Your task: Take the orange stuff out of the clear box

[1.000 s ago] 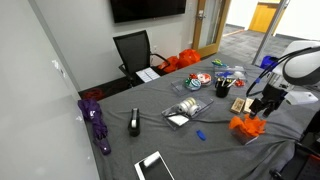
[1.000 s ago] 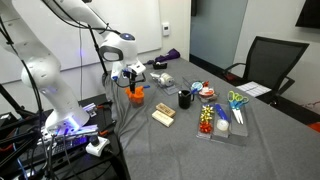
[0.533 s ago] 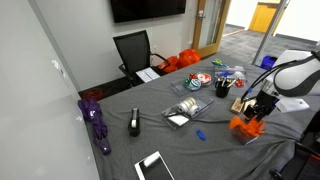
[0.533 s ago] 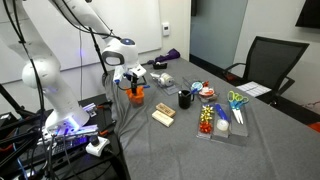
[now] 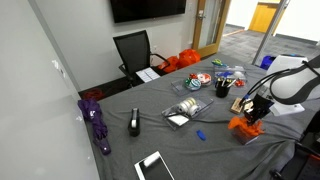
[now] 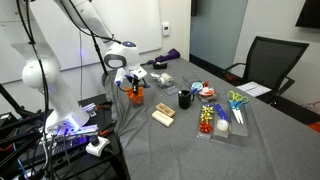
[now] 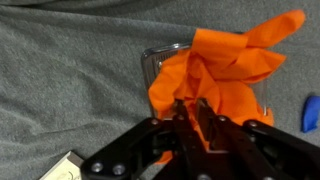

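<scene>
Lower than a second ago, the arm has brought the gripper (image 5: 251,113) down from above the orange stuff (image 5: 244,126) until it sits right on top of it in an exterior view, at the near edge of the grey table (image 5: 170,142). The jaws cannot be read here, and the clear box can be made out under the bright heap. Seen across the table in an exterior view, the gripper (image 6: 134,88) likewise stands lower, its tips buried in the top of the orange stuff (image 6: 135,98), well apart from the black mug (image 6: 185,98). From the wrist view, the gripper (image 7: 193,108) has its jaws drawn nearly together, with a fold of the orange stuff (image 7: 225,65) pinched between them. The material spills up and over the rim of the clear box (image 7: 150,58), which stands on the grey cloth, so it has not yet come out. It looks like thin, crumpled sheet or glove material, and I judge it very light, limp and easy to compress, likely to trail and catch on the rim rather than slip. A pinch on a bunched central fold, as here, seems the best hold. The box itself looks light enough to lift along if the stuff snags.
</scene>
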